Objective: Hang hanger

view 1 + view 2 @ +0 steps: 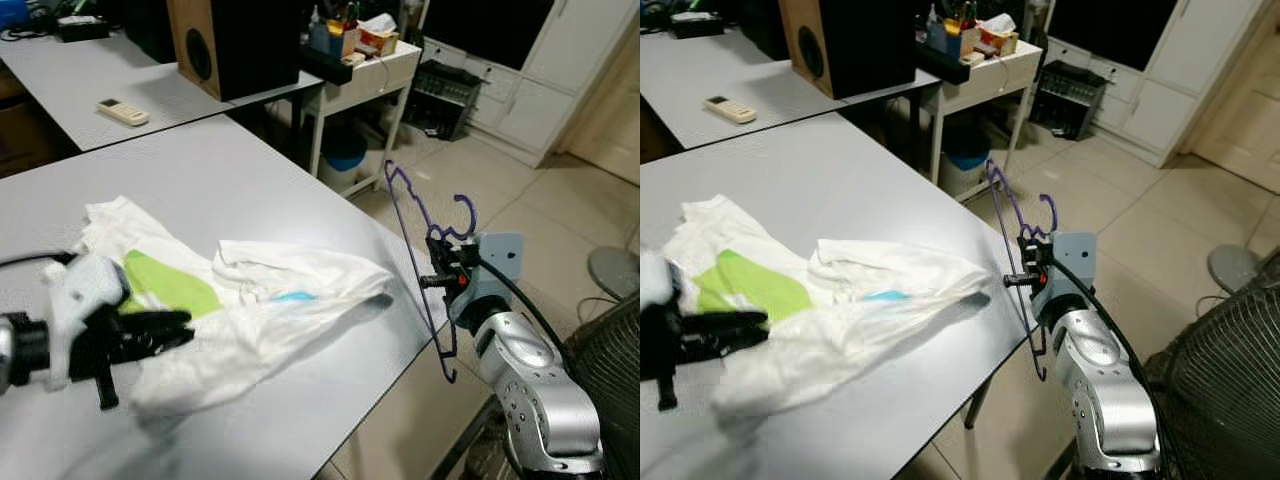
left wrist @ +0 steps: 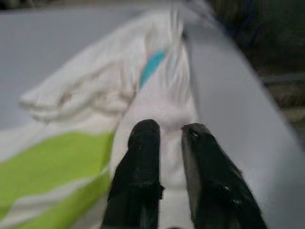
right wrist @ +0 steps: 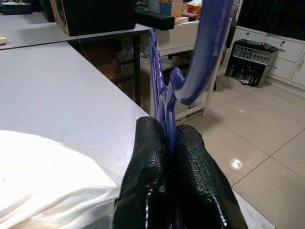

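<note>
The right end effector (image 1: pixel 447 270) was clamped on the purple hanger (image 1: pixel 420 225) just off the tabletop's (image 1: pixel 220 180) right edge, while the left end effector (image 2: pixel 164 138), fingers slightly apart, hovered over the white shirt (image 1: pixel 260 300); threading the hanger into the shirt probably came next.

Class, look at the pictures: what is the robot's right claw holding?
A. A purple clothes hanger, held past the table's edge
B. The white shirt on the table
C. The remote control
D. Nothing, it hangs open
A: the right claw is shut on the purple hanger, held upright beyond the table edge.
</note>
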{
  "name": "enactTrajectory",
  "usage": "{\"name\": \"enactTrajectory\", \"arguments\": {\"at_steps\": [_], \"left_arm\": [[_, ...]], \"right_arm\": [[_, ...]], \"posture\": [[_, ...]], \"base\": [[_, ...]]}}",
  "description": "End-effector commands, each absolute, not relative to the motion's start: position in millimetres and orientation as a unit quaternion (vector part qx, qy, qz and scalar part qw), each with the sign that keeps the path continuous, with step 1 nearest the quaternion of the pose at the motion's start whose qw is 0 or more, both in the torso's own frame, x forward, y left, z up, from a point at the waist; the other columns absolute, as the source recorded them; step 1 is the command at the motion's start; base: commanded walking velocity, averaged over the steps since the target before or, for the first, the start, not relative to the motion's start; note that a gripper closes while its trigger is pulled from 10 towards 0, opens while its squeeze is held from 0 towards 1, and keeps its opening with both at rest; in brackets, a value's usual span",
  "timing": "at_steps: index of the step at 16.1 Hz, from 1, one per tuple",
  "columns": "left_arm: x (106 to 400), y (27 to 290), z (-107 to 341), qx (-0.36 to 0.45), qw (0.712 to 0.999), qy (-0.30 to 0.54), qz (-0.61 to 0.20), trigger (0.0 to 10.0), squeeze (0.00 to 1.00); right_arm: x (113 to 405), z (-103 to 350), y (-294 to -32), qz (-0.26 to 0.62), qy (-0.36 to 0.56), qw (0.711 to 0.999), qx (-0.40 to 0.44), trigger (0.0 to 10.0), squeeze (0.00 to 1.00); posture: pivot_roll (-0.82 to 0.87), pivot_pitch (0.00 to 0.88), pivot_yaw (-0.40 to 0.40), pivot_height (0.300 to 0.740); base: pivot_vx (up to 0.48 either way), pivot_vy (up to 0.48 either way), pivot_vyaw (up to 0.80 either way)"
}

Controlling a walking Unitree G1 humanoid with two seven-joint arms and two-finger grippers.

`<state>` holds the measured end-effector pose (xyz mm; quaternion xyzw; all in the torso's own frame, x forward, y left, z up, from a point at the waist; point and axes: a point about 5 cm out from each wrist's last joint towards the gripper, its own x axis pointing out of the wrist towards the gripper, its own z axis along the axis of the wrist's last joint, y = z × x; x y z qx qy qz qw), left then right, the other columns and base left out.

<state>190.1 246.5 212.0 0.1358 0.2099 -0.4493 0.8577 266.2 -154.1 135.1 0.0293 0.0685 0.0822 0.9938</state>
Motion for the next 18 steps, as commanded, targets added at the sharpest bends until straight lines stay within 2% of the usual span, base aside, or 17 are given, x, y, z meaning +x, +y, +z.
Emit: {"name": "enactTrajectory", "arguments": {"at_steps": [1, 3, 4, 5, 8, 9, 10, 11, 14, 18], "left_arm": [[187.6, 245.4, 222.5, 0.123, 0.859, 0.193, -0.458, 10.0, 1.0], [190.4, 247.2, 234.3, 0.1, 0.871, 0.151, -0.456, 10.0, 1.0], [201.2, 241.5, 235.2, 0.107, 0.889, 0.108, -0.433, 10.0, 1.0], [220.5, 230.3, 229.6, 0.098, 0.918, 0.053, -0.379, 10.0, 1.0], [242.5, 215.2, 213.9, 0.06, 0.953, 0.006, -0.298, 10.0, 1.0], [249.0, 207.2, 204.2, 0.042, 0.963, 0.008, -0.267, 10.0, 0.95], [249.4, 194.2, 195.0, 0.042, 0.964, 0.013, -0.261, 10.0, 0.75], [248.6, 182.7, 193.0, 0.033, 0.964, 0.005, -0.263, 10.0, 0.67], [247.1, 167.8, 191.9, 0.022, 0.966, -0.011, -0.258, 10.0, 0.63], [249.4, 169.3, 189.6, 0.036, 0.969, -0.015, -0.245, 10.0, 0.59]], "right_arm": [[266.7, 137.4, -155.9, 0.087, 0.065, 0.994, 0.029, 10.0, 0.0], [265.9, 142.7, -155.2, 0.097, 0.038, 0.994, 0.017, 10.0, 0.0], [265.8, 147.7, -154.6, 0.097, 0.022, 0.995, 0.011, 10.0, 0.0], [266.3, 154.3, -155.0, 0.094, 0.005, 0.996, 0.004, 10.0, 0.0], [266.9, 161.8, -157.2, 0.091, -0.01, 0.995, -0.034, 10.0, 0.0], [266.0, 168.3, -158.8, 0.094, -0.019, 0.995, -0.043, 10.0, 0.0], [263.9, 177.3, -160.2, 0.099, -0.03, 0.994, -0.041, 10.0, 0.0], [261.5, 182.6, -158.6, 0.113, -0.034, 0.992, -0.043, 10.0, 0.0], [252.9, 184.8, -150.4, 0.15, -0.03, 0.987, -0.046, 10.0, 0.0], [251.7, 176.3, -154.1, 0.135, -0.01, 0.991, -0.019, 10.0, 0.0]], "posture": [[-0.05, 0.0, -0.067, 0.74], [-0.05, 0.0, -0.065, 0.74], [-0.07, 0.0, -0.065, 0.74], [-0.08, 0.0, -0.06, 0.74], [-0.09, 0.0, -0.045, 0.74], [-0.1, 0.0, -0.042, 0.74], [-0.11, 0.0, -0.035, 0.74], [-0.11, 0.0, -0.031, 0.74], [-0.11, 0.0, -0.03, 0.74], [-0.11, 0.0, -0.036, 0.74]], "base": [[0.0, 0.0, 0.0], [0.0, 0.0, 0.0], [0.0, 0.0, 0.0], [0.0, 0.0, 0.0], [0.0, 0.0, 0.0], [0.0, 0.0, 0.0], [0.0, 0.0, 0.0], [0.0, 0.0, 0.0], [0.0, 0.0, 0.31], [0.0, -0.12, 0.8]]}}
